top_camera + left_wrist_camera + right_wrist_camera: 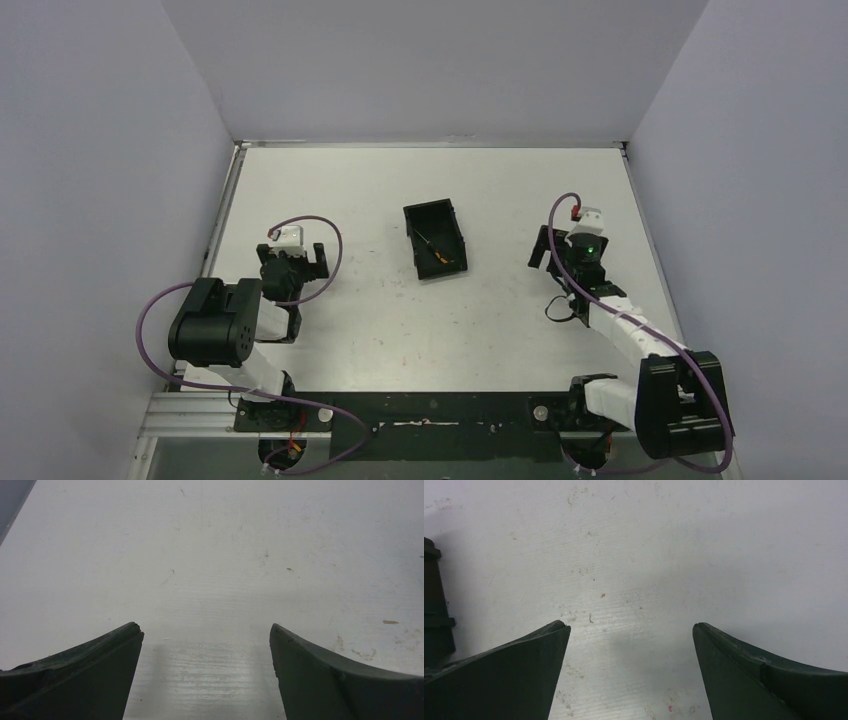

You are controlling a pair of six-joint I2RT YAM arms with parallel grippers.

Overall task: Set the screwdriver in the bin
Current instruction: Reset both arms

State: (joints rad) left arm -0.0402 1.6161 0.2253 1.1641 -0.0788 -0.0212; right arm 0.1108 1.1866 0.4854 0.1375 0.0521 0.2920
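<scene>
**Caller:** Middle of the table (pixel 350 330), and there's the bin (pixel 429 208). Its long side runs near to far, skewed a little, and there's a flash of orange inside.

**Analyst:** That's the screwdriver (pixel 438 252). It lies on the bin's floor toward the near end, with the thin shaft angled back to the far left. Going by that, the main job looks done, because the tool is within the walls and nothing pokes over the rim.

**Caller:** And the arms?

**Analyst:** Both are well apart from the bin, one on each side. The wrist view shows the left gripper (pixel 205 630) with its jaws spread wide and only bare tabletop between them. The right gripper (pixel 629 626) is the same: wide apart and carrying nothing.

**Caller:** So what's left?

**Analyst:** Very little, I'd say. Perhaps the arms park themselves, but nothing calls for another grasp.

**Caller:** Talk me through the surface.

**Analyst:** It's a white, matt top, well used. Up close there are fine scratches, specks and a few brownish scuffs. A dark shape clips the left edge of the right wrist view, and I can't tell what it is.

**Caller:** And the room?

**Analyst:** Plain pale walls (pixel 430 70) box in the table on the left, far and right sides. A metal rail (pixel 200 412) runs along the near edge, where the bases are bolted. Purple cables (pixel 150 312) loop off both arms.
</scene>
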